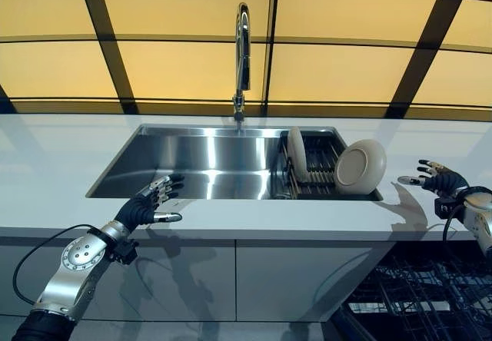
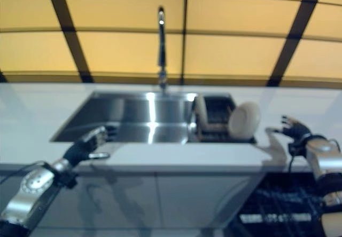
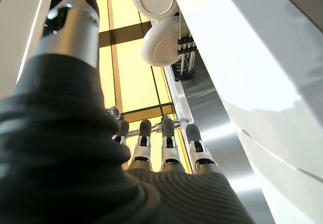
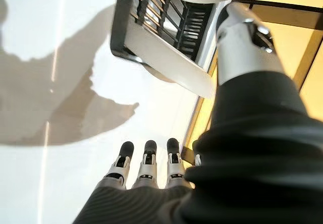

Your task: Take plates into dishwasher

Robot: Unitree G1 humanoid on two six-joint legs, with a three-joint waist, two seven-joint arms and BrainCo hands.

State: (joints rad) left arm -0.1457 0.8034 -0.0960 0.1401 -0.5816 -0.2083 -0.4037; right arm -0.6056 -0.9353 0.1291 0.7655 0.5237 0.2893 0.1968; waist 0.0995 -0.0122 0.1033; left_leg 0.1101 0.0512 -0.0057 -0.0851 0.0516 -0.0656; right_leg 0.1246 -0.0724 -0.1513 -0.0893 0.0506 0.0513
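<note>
A stainless sink (image 1: 207, 164) is set into the white desk (image 1: 46, 164); a tall faucet (image 1: 242, 57) stands at its rear edge, in front of a yellow-panelled window wall (image 1: 184, 68) with dark frames. A dark dish rack (image 1: 319, 173) occupies the right end of the sink; it carries two cream plates, both standing on edge. The first plate (image 1: 297, 153) stands in the rack's left part, seen nearly edge-on; the second plate (image 1: 360, 167) leans at the rack's right end, its underside turned toward the camera and its rim reaching above the desk edge.

The left robot hand (image 1: 154, 203) hovers over the front left corner of the sink, close to the desk's front strip; its fingers are straight and spread, thumb held apart, holding nothing. The right robot hand (image 1: 437, 177) is over the desk to the right of the sink, near the second plate but apart from it; its fingers are extended and loose, thumb out, holding nothing.

Grey cabinet fronts (image 1: 231, 279) run below the desk; at lower right the open dishwasher's dark wire rack (image 1: 415, 295) is visible; whether it holds any dishes cannot be told.
</note>
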